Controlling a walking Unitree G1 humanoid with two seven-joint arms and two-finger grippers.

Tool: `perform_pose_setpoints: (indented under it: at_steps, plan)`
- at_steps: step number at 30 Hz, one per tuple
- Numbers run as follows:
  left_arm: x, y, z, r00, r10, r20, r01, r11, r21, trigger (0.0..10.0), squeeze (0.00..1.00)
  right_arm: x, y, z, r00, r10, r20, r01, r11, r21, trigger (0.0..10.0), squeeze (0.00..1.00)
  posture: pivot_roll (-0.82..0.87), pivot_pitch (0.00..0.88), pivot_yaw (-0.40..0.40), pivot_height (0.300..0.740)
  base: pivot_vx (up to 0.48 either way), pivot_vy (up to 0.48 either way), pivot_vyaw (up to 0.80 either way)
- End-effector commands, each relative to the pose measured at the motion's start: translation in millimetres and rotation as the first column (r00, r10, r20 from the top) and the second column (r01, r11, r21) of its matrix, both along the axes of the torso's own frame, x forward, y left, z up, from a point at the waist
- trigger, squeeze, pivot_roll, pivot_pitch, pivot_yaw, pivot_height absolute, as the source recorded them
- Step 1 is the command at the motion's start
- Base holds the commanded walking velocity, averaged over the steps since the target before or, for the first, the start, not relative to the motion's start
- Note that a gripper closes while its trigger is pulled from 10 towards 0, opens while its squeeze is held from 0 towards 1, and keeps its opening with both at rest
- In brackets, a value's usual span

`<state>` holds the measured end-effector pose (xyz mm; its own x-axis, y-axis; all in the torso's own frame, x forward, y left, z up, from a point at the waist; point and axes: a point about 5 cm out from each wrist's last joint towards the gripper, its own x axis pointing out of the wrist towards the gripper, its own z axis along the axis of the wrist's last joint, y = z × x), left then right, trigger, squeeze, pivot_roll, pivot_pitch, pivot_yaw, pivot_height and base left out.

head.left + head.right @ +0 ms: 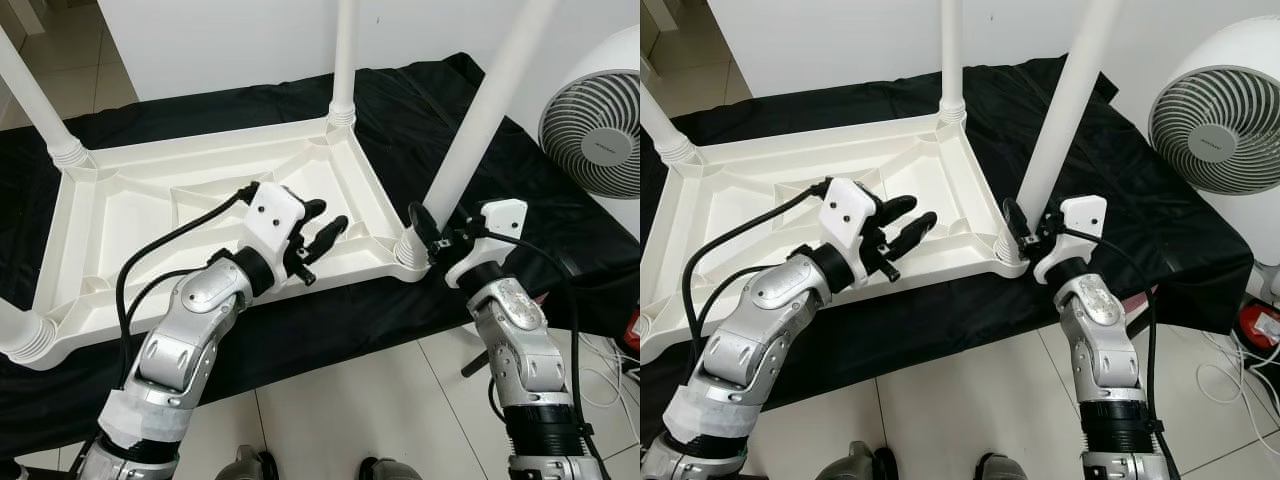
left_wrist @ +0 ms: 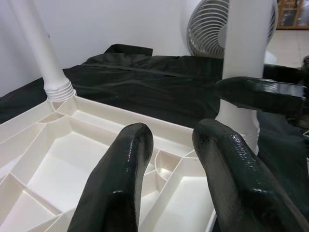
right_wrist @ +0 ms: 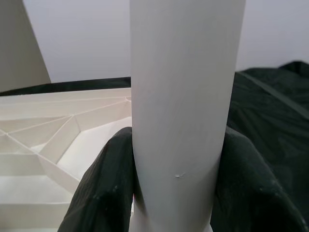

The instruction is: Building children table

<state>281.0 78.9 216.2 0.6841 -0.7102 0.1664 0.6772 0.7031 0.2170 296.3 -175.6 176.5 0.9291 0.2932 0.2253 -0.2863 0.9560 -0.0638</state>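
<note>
The upturned white ribbed plastic children's table [image 1: 150, 215] lies on a black cloth [image 1: 420, 110] over a work table, its near-right white tubular leg [image 1: 480, 120] clenched by the right pincer [image 1: 432, 238], while the left pincer [image 1: 322, 228] hovers released over the underside.

My head stereo pair looks steeply down on the upturned table [image 1: 200, 200]. Both wrist cameras sit close, sharing its near-right leg [image 3: 183, 96].

I see the tabletop [image 1: 130, 215] lying upside down on a cloth [image 1: 420, 110] at frame centre (legs up). A fan [image 1: 595, 115] stands upper right.
</note>
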Motion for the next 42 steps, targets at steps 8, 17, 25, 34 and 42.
perform_pose_setpoints:
  at_steps: [8,17,25,34,42]
  plan:
    - [-1.6,1.5,6,1.000,0.007,0.015,-0.007,1.000,-0.007,10.0,0.00,-23.6,-2.7,-37,0.996,0.014,-0.091,-0.019,0.999,-0.048,10.0,0.00,-0.10,0.161,0.065,0.740,0.000,0.000,0.00]
    - [-2.5,0.7,5,1.000,0.001,0.012,0.000,1.000,-0.006,10.0,0.00,-36.8,-2.3,-44,0.999,0.033,-0.043,-0.038,0.993,-0.111,10.0,0.00,-0.10,0.168,0.075,0.740,0.000,0.000,0.00]
    - [-3.3,0.7,5,1.000,-0.004,0.008,0.004,1.000,-0.003,10.0,0.00,-43.1,1.3,-44,0.998,0.055,0.012,-0.051,0.977,-0.205,10.0,0.00,-0.10,0.171,0.079,0.740,0.000,0.000,0.00]
    - [-4.9,0.7,5,1.000,-0.009,0.007,0.009,1.000,-0.002,10.0,0.00,-33.0,-2.9,-52,0.995,0.012,-0.097,-0.022,0.994,-0.103,10.0,0.00,-0.10,0.166,0.079,0.740,0.000,0.000,0.00]
    - [-4.8,-0.1,5,1.000,-0.009,0.009,0.009,1.000,0.000,10.0,0.00,-22.0,-0.8,-51,0.987,0.008,-0.159,-0.027,0.993,-0.114,10.0,0.00,-0.09,0.158,0.075,0.740,0.000,0.000,0.00]
